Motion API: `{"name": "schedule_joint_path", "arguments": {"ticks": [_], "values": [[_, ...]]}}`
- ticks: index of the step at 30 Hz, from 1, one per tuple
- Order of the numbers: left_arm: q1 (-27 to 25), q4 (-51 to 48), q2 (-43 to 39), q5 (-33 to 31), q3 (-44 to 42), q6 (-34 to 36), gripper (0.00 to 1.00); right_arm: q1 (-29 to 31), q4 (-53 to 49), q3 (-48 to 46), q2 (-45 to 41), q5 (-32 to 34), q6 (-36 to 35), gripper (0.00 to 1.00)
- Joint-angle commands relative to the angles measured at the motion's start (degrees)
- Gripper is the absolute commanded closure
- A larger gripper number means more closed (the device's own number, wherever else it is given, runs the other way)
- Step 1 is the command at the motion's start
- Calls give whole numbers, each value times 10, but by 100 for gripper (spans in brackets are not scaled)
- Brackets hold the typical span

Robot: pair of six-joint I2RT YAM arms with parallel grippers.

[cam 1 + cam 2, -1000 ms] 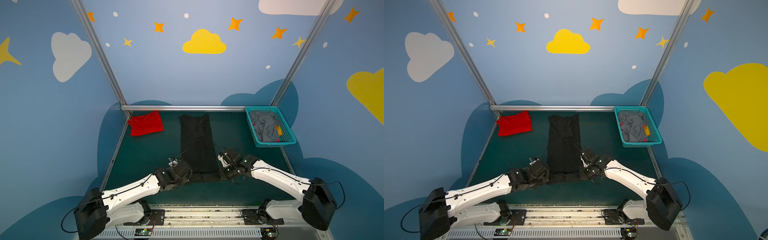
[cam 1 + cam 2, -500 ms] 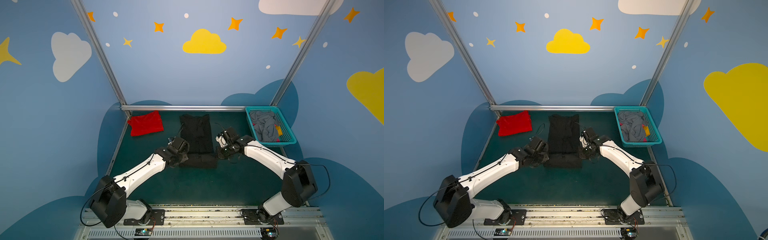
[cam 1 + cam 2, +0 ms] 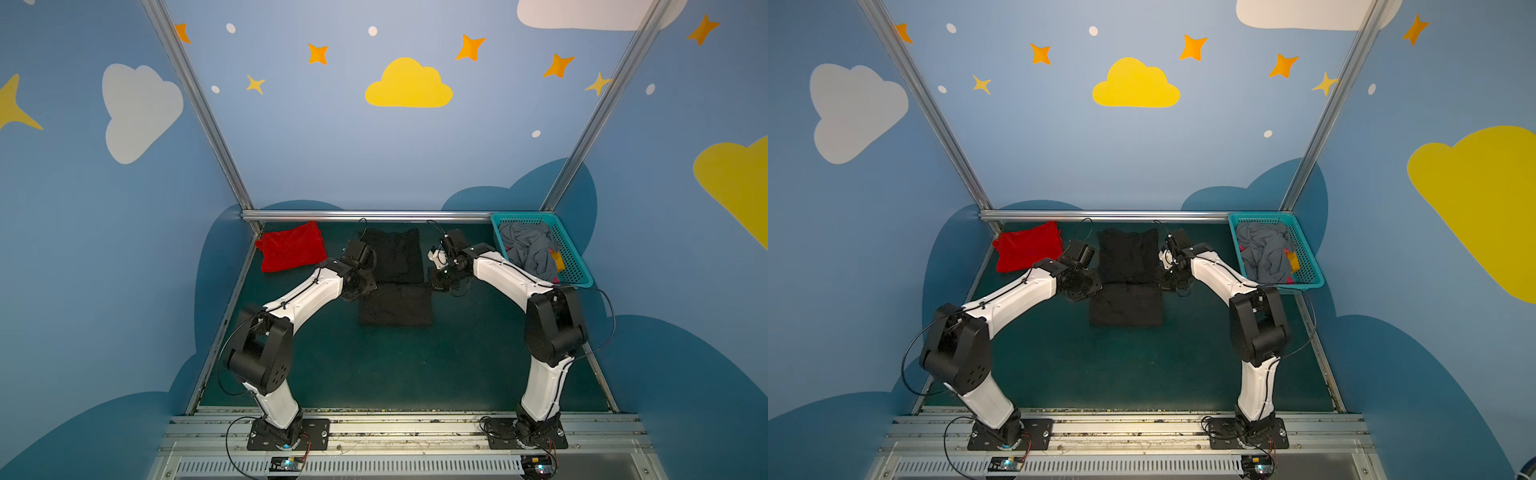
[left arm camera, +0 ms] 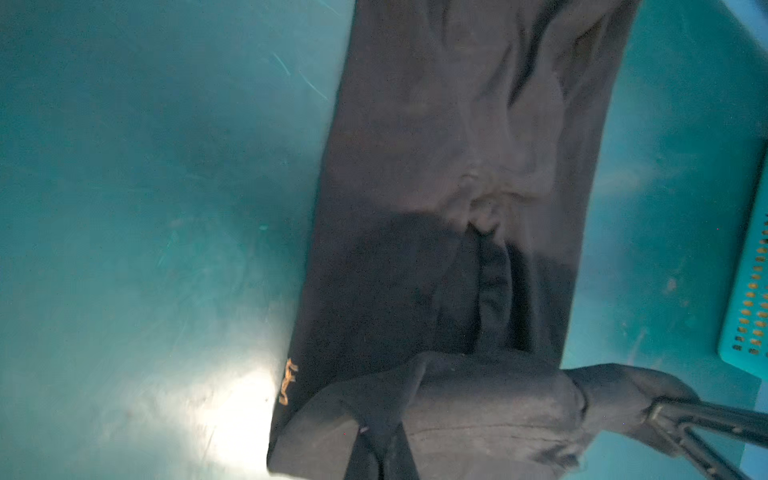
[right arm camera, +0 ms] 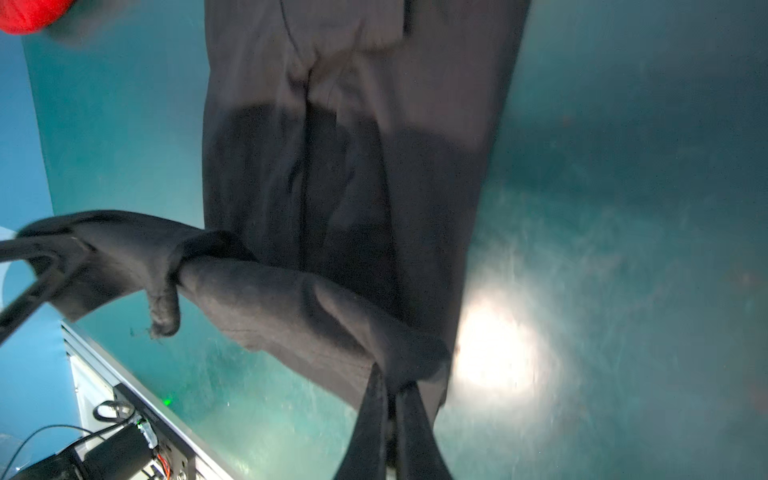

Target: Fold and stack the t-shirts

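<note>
Tabletop [image 3: 415, 365]: black t-shirt [image 3: 395, 257] lay left of the basket [image 3: 523, 216], long axis near-to-far; red t-shirt [image 3: 291, 251] folded, further left. Left fingers [image 4: 401, 457] and right fingers [image 5: 370, 415] each clamped a lifted hem corner. Collar end lay straight beyond both, equally near.

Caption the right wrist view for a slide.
Right gripper and left gripper, both shut, hold an edge of the black cloth t-shirt above the teal table.

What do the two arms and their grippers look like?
Both the left arm and the right arm have white rounded shells, bulky black joints and thin black cables looping outside. Black base plates bolt to a metal rail. The left gripper and right gripper are black, with slim flat fingers.
</note>
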Motion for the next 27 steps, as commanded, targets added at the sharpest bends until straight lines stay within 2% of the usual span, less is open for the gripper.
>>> {"name": "schedule_joint_path", "arguments": {"ticks": [1, 17, 22, 25, 27], "values": [[19, -3, 29, 28, 19, 28, 95, -12, -21, 36, 30, -11, -13, 100], [54, 69, 103, 64, 33, 28, 95, -27, -16, 116, 125, -30, -18, 100], [60, 66, 136, 64, 54, 29, 95, -30, -18, 132, 149, -32, -16, 100], [65, 61, 155, 70, 66, 26, 92, -30, -16, 136, 159, -36, -16, 100], [66, 58, 163, 71, 71, 22, 89, -32, -14, 137, 164, -38, -15, 90]]}}
